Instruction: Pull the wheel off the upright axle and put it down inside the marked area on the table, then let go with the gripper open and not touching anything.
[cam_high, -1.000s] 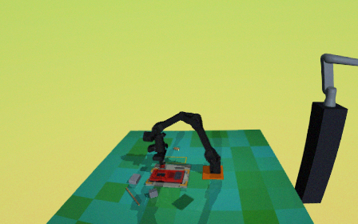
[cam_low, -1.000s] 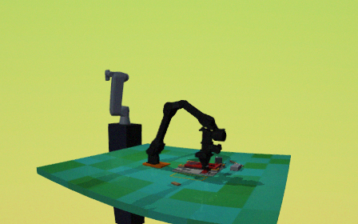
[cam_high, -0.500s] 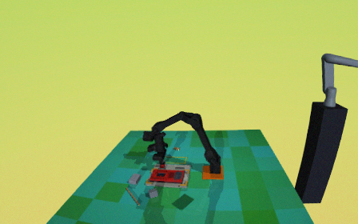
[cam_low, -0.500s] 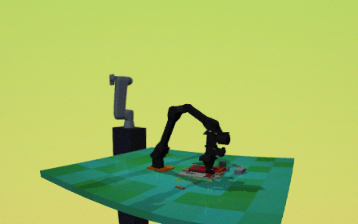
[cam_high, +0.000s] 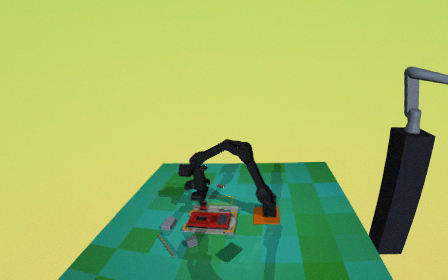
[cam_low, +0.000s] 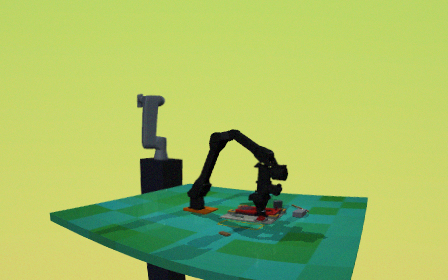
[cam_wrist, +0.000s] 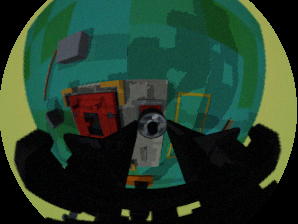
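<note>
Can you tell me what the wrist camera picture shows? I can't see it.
The gripper is shut on a round grey wheel in the middle, above a grey base. A red tray sits to its left and a yellow-outlined marked area to its right.
</note>
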